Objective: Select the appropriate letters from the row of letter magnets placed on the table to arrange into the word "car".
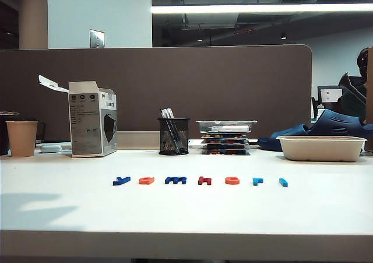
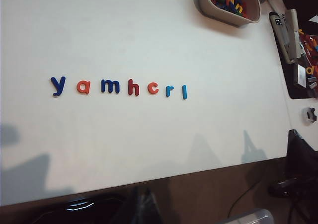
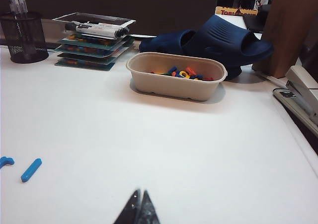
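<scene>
Seven letters in one straight row [image 2: 118,86] on the table [image 1: 186,216], reading y, a, m, h, c, r, l. Wanted ones: orange-red "c" [image 2: 153,88], orange "a" [image 2: 83,87], light-blue "r" [image 2: 169,91]. None pulled out of the row yet.

Left gripper [image 2: 141,206] high above the near table edge, only a dark blur in its own wrist view, so impossible to tell whether released or clenched. Row well ahead of it, "c" almost straight in front.

Right gripper [image 3: 138,211] low over the table, fingertips pressed together, holding nothing. Only the "r" [image 3: 6,161] and the straight "l" [image 3: 31,169] visible from it, off to its side.

Probably "c" first, left gripper more directly facing it.
</scene>
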Controlling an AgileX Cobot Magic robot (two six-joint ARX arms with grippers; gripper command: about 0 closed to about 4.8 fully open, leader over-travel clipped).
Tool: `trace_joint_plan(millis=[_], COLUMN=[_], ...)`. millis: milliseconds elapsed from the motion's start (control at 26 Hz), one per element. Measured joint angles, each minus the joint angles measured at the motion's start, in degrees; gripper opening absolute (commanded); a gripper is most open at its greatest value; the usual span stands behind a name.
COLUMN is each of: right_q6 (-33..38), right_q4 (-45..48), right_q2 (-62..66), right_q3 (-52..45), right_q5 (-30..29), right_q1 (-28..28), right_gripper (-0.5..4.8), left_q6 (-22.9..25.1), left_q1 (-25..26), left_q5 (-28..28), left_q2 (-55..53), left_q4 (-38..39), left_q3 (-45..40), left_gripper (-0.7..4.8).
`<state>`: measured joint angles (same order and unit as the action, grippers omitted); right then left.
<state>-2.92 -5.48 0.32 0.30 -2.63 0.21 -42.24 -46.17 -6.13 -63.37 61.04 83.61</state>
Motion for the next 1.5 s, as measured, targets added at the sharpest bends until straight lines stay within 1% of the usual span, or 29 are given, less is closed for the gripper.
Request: trace_joint_plan(millis=[385, 963, 1078, 1310, 1387, 1502], right_q6=[0.0, 0.1, 2.4, 4.0, 6.7, 7.2], right_q4=[0.0, 0.0, 0.1, 0.0, -0.4, -1.3], right_q2=[0.0, 0.0, 0.0, 0.0, 0.0, 0.0], right_q3=[0.0, 0.0, 0.0, 0.2, 2.6, 6.7], right_q5=[0.0, 0.0, 0.0, 0.0, 0.0, 0.5], right_q1=[0.0, 0.0, 0.0, 0.0, 0.0, 0.0], right_gripper=[-0.05, -0.05, -0.06, -0.06, -0.06, -0.06], left_q6=[0.2, 0.2, 0.2, 0.2, 0.2, 0.2], left_q1=[-1.9, -1.7, -1.7, -1.7, -1.7, -1.7], left_q5=[0.0, -0.1, -0.1, -0.1, -0.1, -0.1], left_q2=[-4.5, -4.3, -4.3, -4.3, -4.3, -4.3], left_q4=[-0.5, -0.6, -0.6, -0.6, -0.6, -0.6], left_q3=[0.0, 0.0, 0.0, 0.0, 0.0, 0.0], left_gripper=[-0.05, -0.05, -0.05, -0.05, -0.05, -0.05])
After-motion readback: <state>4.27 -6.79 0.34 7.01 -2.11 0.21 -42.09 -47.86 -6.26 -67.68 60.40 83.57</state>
